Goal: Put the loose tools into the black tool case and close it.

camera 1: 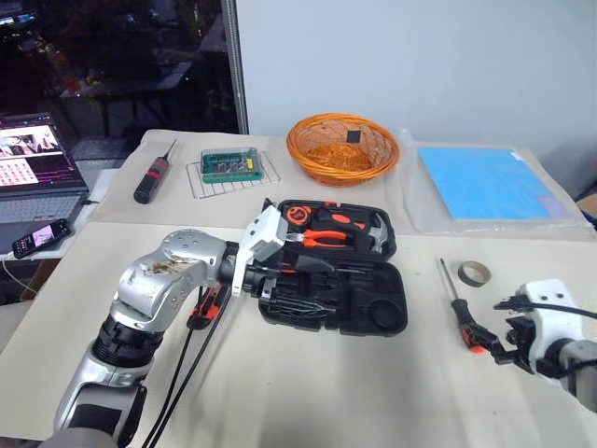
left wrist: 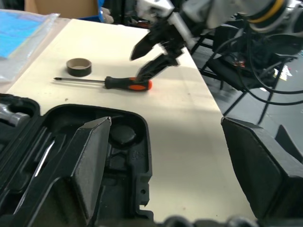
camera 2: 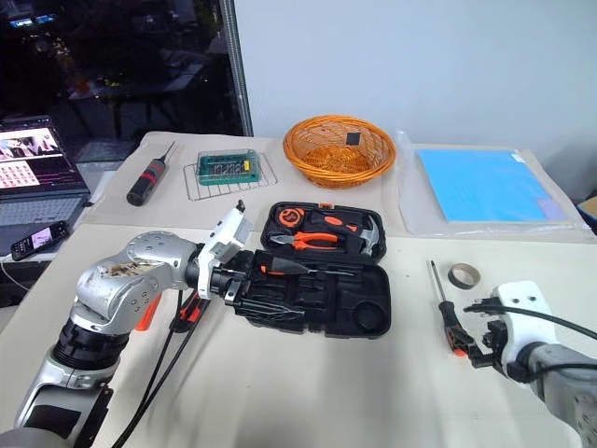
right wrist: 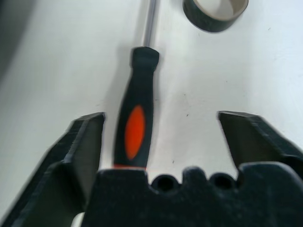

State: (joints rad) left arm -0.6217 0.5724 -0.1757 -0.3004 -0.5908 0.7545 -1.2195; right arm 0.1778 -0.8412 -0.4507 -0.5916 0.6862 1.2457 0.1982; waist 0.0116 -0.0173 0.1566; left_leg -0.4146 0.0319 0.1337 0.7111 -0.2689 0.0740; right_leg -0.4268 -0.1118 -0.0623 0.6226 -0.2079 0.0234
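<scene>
The black tool case [camera 1: 334, 280] lies open mid-table — pliers [camera 1: 317, 239], a hammer [camera 1: 375, 231] and a tape measure [camera 1: 297, 216] sit in its far half. The left gripper [camera 2: 244, 275], jaws spread and empty, hovers at its left edge. To the right, the right gripper [right wrist: 161, 137] — jaws apart — straddles a loose screwdriver [right wrist: 138, 118] beside a tape roll [camera 1: 473, 273]. The far orange wicker basket [camera 1: 341, 149] holds a small dark item.

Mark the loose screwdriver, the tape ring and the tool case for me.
screwdriver [right wrist: 136, 125]: right wrist view, orange patch on handle.
tape ring [camera 1: 474, 273]: left eye view, its rim.
black tool case [camera 2: 359, 308]: right eye view, lower half's moulded tray.
</scene>
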